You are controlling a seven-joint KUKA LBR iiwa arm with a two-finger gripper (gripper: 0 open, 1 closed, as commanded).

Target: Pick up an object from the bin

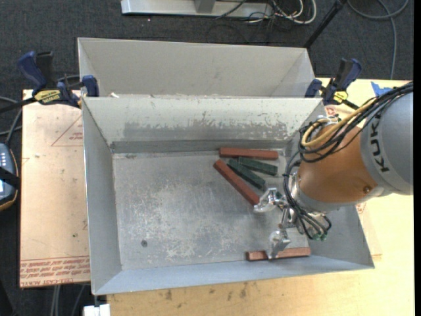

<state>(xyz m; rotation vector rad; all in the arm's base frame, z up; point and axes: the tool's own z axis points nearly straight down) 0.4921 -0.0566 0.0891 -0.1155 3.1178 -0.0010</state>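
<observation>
My gripper [273,224] is low in the bin's right part, open, with bare floor between its fingers. One fingertip [265,204] is at the near end of a reddish-brown stick [235,180] that lies diagonally. The other fingertip [279,242] is just above a short reddish-brown stick [294,252] lying along the front wall; I cannot tell whether it touches. Two dark green sticks [255,169] lie beside the diagonal one.
Another reddish-brown stick [248,153] lies along the foot of the back wall, above the green ones. The arm's orange cover and cables hang over the bin's right wall. Bare scuffed floor spreads over the left and middle.
</observation>
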